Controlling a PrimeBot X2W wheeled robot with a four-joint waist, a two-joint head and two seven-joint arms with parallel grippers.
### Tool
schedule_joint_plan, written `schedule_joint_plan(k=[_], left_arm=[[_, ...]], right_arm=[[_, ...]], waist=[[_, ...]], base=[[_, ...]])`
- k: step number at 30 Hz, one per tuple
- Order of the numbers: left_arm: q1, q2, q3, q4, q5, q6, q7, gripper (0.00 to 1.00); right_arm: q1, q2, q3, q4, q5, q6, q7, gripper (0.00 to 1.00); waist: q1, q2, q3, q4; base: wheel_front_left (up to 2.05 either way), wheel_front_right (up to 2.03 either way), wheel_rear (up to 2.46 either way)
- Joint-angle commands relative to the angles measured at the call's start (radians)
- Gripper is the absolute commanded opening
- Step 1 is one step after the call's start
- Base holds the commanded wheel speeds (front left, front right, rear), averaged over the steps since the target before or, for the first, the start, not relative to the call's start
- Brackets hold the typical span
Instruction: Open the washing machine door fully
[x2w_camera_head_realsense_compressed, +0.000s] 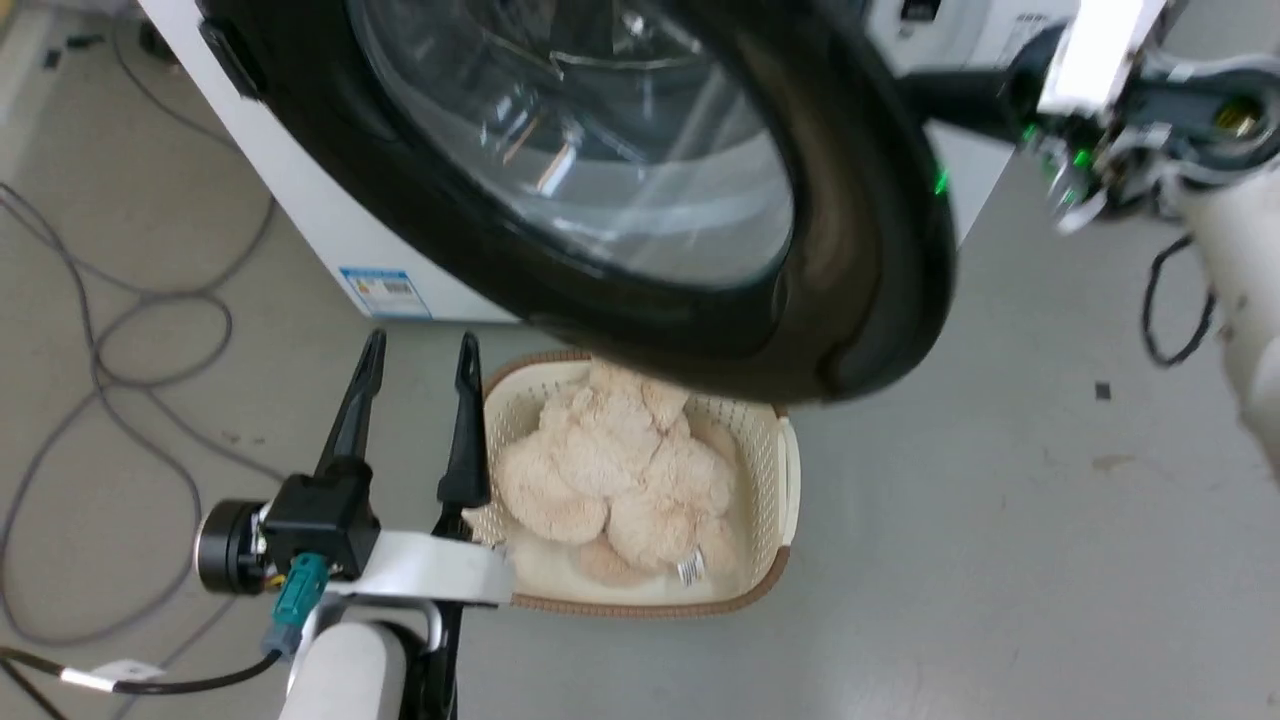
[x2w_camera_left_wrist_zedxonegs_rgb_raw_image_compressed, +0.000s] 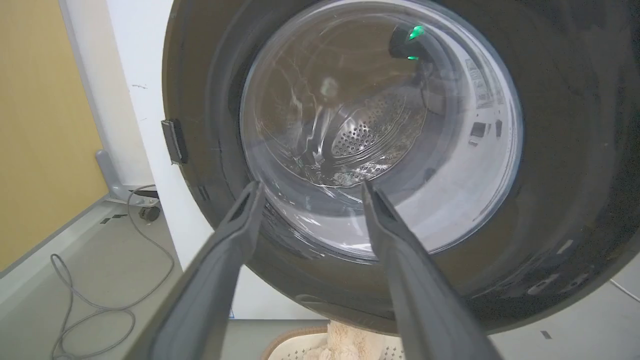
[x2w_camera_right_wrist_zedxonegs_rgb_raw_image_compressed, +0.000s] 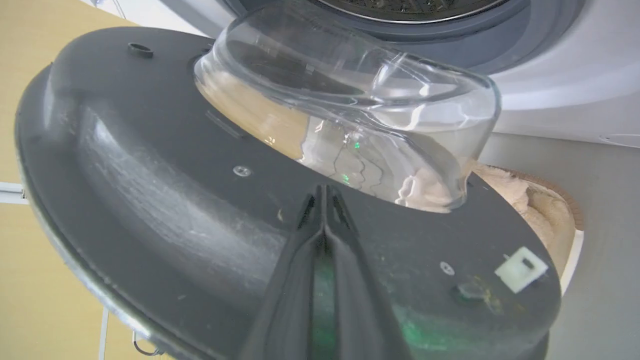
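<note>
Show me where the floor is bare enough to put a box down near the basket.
The grey floor right of the laundry basket and of the open washing machine door is bare. Left of the basket is crowded: the left gripper, then loose cables.

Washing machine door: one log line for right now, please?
door swung open | right gripper shut, tips at its inner face | left gripper open, empty

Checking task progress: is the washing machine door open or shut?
Open. The right wrist view shows the washing machine door swung away, its glass bowl clear of the grey rubber ring. Whether fully open, cannot tell.
</note>
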Motion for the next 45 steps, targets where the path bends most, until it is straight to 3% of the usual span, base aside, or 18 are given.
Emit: schedule_joint_plan(k=[1, 12, 28, 34, 38, 39, 40, 41, 45], left_arm=[[0.023, 0.006, 0.009, 0.012, 0.007, -0.007, -0.005, 1.00], [0.108, 0.023, 0.033, 0.095, 0.006, -0.034, -0.005, 1.00], [0.140, 0.029, 0.032, 0.154, -0.002, -0.059, -0.005, 1.00], [0.149, 0.025, 0.023, 0.163, -0.008, -0.065, -0.005, 1.00], [0.156, 0.023, 0.018, 0.169, -0.011, -0.068, -0.005, 1.00], [0.157, 0.022, 0.017, 0.171, -0.011, -0.068, -0.005, 1.00], [0.157, 0.022, 0.018, 0.171, -0.013, -0.068, -0.005, 1.00], [0.158, 0.021, 0.018, 0.172, -0.013, -0.068, -0.005, 1.00], [0.166, 0.021, 0.021, 0.178, -0.017, -0.067, -0.005, 1.00]], right_arm=[[0.046, 0.018, 0.001, -0.024, 0.013, 0.001, 0.006, 0.00], [0.260, 0.064, 0.018, -0.171, 0.051, 0.001, 0.021, 0.00], [0.447, 0.130, 0.040, -0.341, 0.093, 0.001, 0.008, 0.00], [0.522, 0.143, 0.027, -0.391, 0.111, 0.001, -0.031, 0.00], [0.592, 0.149, -0.030, -0.436, 0.120, 0.001, -0.145, 0.00], [0.613, 0.150, -0.053, -0.445, 0.120, 0.001, -0.188, 0.25], [0.633, 0.151, -0.071, -0.457, 0.118, 0.001, -0.227, 0.72], [0.657, 0.152, -0.093, -0.471, 0.117, 0.001, -0.269, 1.00], [0.766, 0.161, -0.185, -0.511, 0.111, 0.001, -0.453, 1.00]], waist=[[0.0001, 0.0000, -0.035, -0.003], [0.0001, 0.0000, -0.137, -0.001], [0.0001, 0.0000, -0.189, -0.003], [0.0001, 0.0000, -0.206, -0.009], [0.0001, 0.0000, -0.217, -0.014], [0.0001, 0.0000, -0.219, -0.015], [0.0001, 0.0000, -0.220, -0.018], [0.0001, 0.0000, -0.222, -0.020], [0.0001, 0.0000, -0.235, -0.031]], base=[[0.00, 0.00, 0.00], [0.00, 0.00, 0.00], [0.00, 0.00, 0.00], [0.00, 0.00, 0.00], [0.00, 0.00, 0.00], [0.00, 0.00, 0.00], [0.00, 0.00, 0.00], [0.00, 0.00, 0.00], [0.00, 0.00, 0.00]])
